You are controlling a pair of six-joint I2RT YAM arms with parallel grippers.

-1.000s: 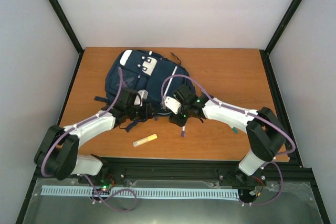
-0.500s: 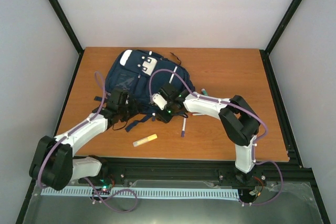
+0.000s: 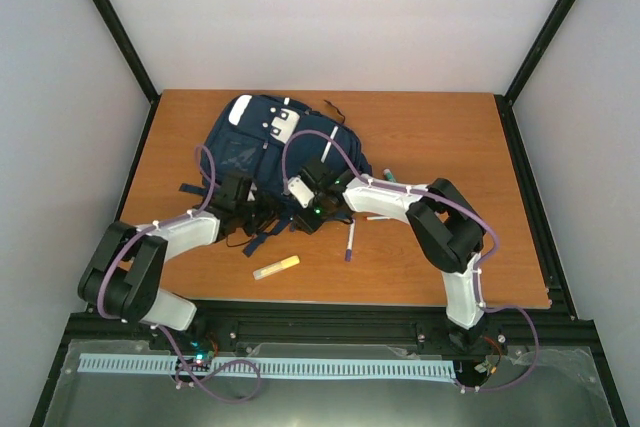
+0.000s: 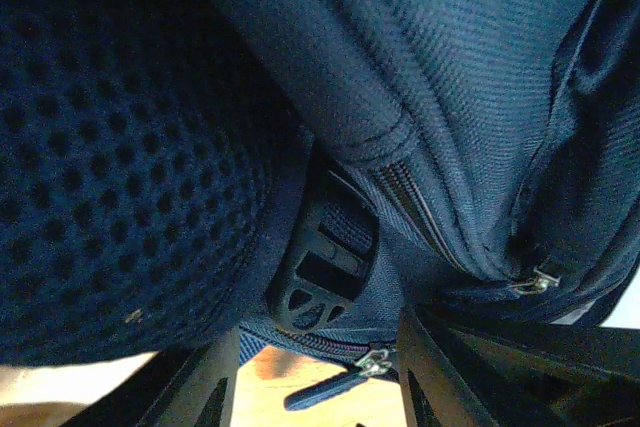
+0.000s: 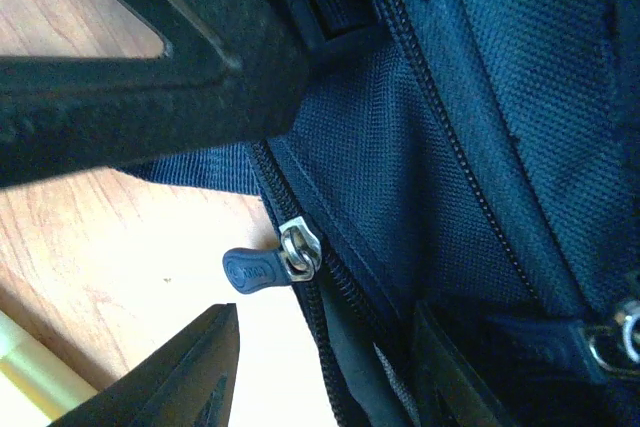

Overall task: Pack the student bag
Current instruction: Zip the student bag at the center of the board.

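the student bag point(image 3: 262, 142) lies at the far left of the table point(image 3: 450, 137), close to its back and left edges, with wide wood to its right. the left gripper point(image 4: 318, 325) and right gripper point(image 5: 325, 312) sit at the bag's near edge, fingers apart, pinching nothing. since a second ago, the right elbow has swung in from the right edge. the bag has stayed put.

Left gripper point(image 3: 266, 215) and right gripper point(image 3: 301, 219) sit at the student bag's point(image 3: 262, 145) near edge, yellow marker point(image 3: 276, 267) nearby.

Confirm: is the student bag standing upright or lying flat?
Lying flat. From above, the student bag spreads across the table with its white patches facing up.
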